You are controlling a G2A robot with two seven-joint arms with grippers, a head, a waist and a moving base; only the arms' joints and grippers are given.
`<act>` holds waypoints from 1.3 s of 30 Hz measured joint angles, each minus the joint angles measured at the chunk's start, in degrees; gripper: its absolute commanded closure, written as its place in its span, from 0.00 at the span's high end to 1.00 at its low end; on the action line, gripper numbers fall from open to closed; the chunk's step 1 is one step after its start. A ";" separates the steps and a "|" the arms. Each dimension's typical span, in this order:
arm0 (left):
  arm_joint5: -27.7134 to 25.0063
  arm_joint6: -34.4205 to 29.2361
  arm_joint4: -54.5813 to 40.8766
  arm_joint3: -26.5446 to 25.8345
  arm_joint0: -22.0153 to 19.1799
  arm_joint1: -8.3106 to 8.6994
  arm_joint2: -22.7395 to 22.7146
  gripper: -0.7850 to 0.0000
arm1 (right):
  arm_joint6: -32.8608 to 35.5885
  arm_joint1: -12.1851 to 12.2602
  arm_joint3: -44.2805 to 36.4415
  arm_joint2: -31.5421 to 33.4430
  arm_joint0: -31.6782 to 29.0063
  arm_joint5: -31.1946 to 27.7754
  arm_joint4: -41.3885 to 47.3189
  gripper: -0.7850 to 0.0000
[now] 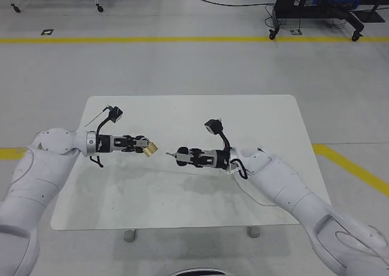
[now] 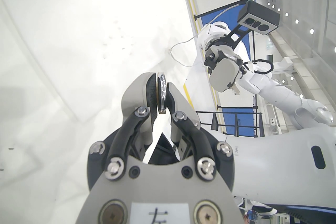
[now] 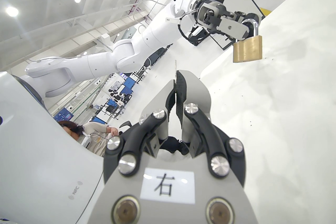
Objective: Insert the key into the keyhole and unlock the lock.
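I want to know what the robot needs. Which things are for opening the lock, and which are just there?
For the job: padlock in the left gripper; key in the right gripper.
Just there: table, yellow floor line, wheeled stand.

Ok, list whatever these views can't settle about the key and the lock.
Keyhole: the padlock has that face turned away in the right wrist view and is too small in the top view.
Teeth: the key is an edge-on sliver between the pads of the right gripper, right wrist view.
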 measured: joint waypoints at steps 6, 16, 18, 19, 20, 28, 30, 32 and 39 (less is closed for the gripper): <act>2.08 -1.48 -4.86 -1.64 1.58 -0.30 -0.40 0.00 | -3.16 -0.19 -5.25 0.89 0.83 2.04 -4.16 0.00; 16.45 -14.99 -32.45 7.91 -1.44 -3.20 0.16 0.00 | -23.84 0.56 -27.37 8.35 -5.00 11.43 -32.40 0.00; 18.54 -14.94 -35.83 9.15 -2.31 -3.81 1.29 0.00 | -24.78 0.84 -28.78 9.58 -6.09 11.62 -31.60 0.00; 19.63 -14.94 -37.83 9.98 -2.93 -4.12 1.85 0.00 | -23.96 1.06 -29.42 10.03 -6.65 10.81 -28.83 0.00; 20.09 -14.94 -39.09 10.66 -3.41 -4.32 2.17 0.00 | -22.59 1.30 -29.76 10.64 -6.65 10.44 -26.38 0.00; 21.99 -14.95 -41.81 13.11 -4.81 -4.89 3.04 0.00 | -18.24 2.00 -32.45 12.64 -6.73 11.21 -18.08 0.00; 21.98 -14.95 -41.81 13.11 -4.81 -4.89 3.04 0.00 | -18.24 2.00 -32.45 12.64 -6.73 11.20 -18.40 0.00; 21.98 -14.95 -41.81 13.11 -4.81 -4.89 3.04 0.00 | -18.23 2.00 -32.45 12.64 -6.73 11.20 -18.32 0.00; 24.68 -10.90 -38.32 8.74 -2.57 -4.55 2.76 0.00 | -24.70 2.75 -36.61 17.80 -8.88 17.08 -33.17 0.00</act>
